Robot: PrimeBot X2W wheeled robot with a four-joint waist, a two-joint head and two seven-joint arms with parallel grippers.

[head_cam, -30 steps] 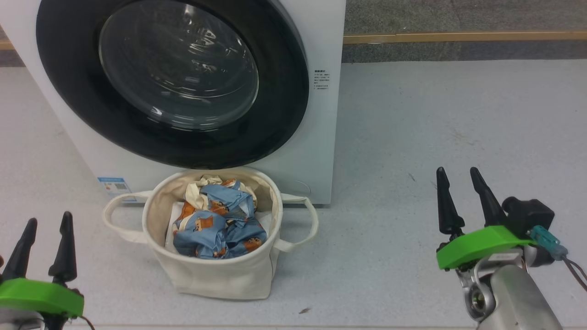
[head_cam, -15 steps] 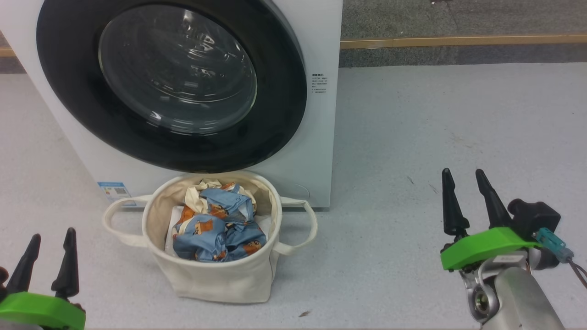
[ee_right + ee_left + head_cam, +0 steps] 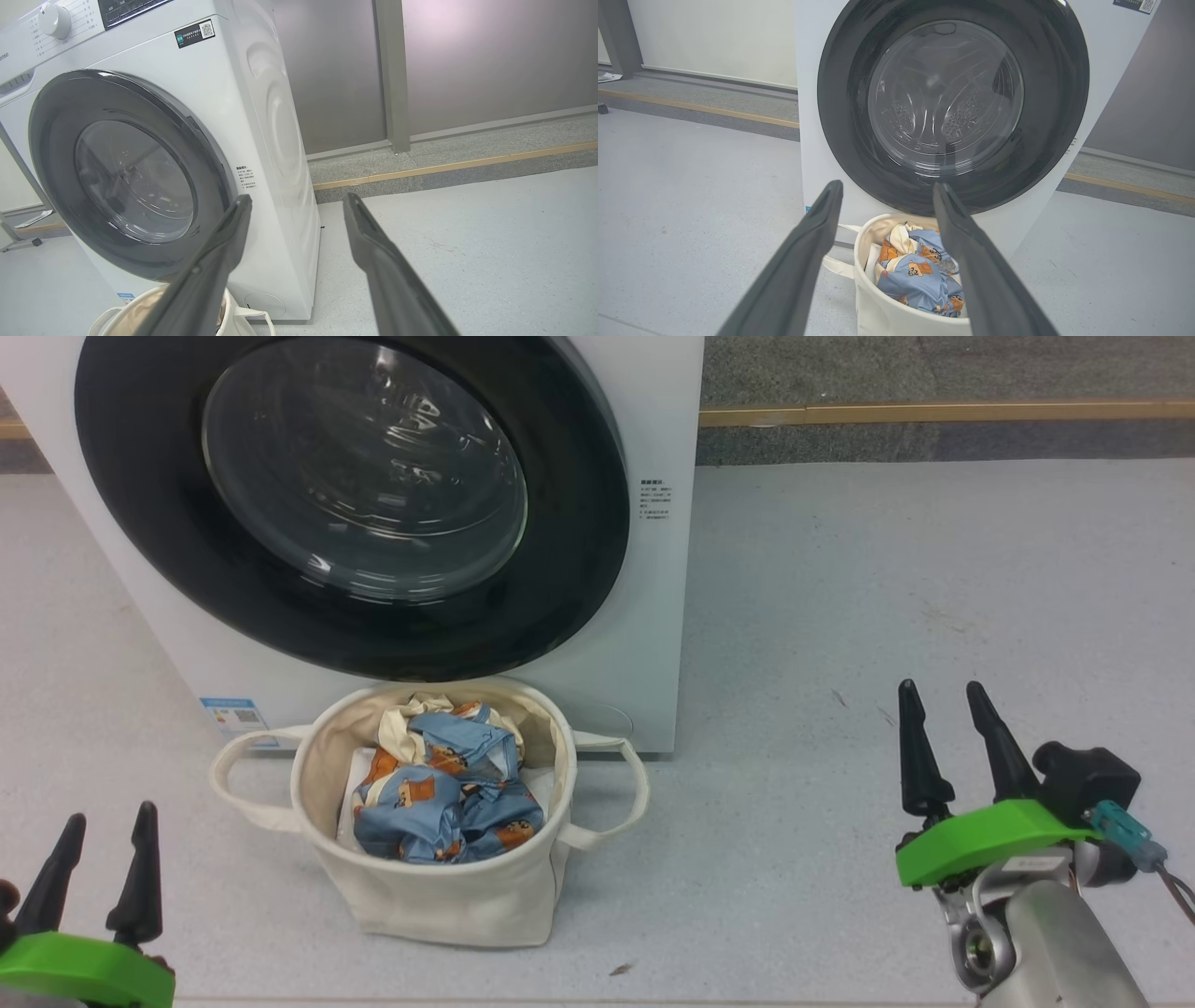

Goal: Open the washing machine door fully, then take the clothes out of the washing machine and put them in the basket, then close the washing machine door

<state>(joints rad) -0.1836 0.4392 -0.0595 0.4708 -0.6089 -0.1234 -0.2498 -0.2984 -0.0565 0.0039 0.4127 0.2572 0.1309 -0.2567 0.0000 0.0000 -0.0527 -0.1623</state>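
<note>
- Only the left gripper (image 3: 110, 816) had sunk a touch lower at the bottom corner of the head view since a second before. Did anything else shift?
- Hardly. The right gripper (image 3: 939, 691) sat almost where it had been. The washing machine door (image 3: 579, 523), the basket (image 3: 448, 905) and the clothes (image 3: 448, 793) lay as they had.
- So where did the job stand?
- Near its end, I judged. The door looked shut flush against the washing machine (image 3: 653, 653), and the drum (image 3: 945, 98) behind the glass showed no fabric. The blue bear-print clothes were heaped inside the basket, which stood on the floor (image 3: 887, 569) just before the machine, under the door.
- And the step in hand?
- Drawing the arms back to rest, it seemed. Doing that well meant keeping both well apart from the basket and not brushing the door, whose latch I could not confirm.
- What did the hands hold?
- Nothing. Both grippers stood with fingers spread wide, touching neither cloth, basket nor door.
</note>
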